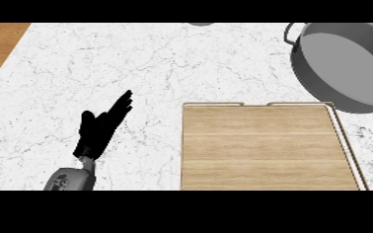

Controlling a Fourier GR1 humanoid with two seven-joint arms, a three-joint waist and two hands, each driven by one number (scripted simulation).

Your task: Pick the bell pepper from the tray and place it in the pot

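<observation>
The left robot hand (100,128) rests released at the lower left, fingers straight and holding nothing, well apart from the wooden tray (262,148); the right robot hand is out of view. No bell pepper shows on the tray's bare boards or in the visible part of the grey pot (304,71) by the tray's far right corner, so the sound course, I judge, is to find the pepper first, then lift it well over the pot's near rim before letting go. Everything stands on a white marbled desk (146,64), with a brown wooden strip (11,39) at its far left.
</observation>
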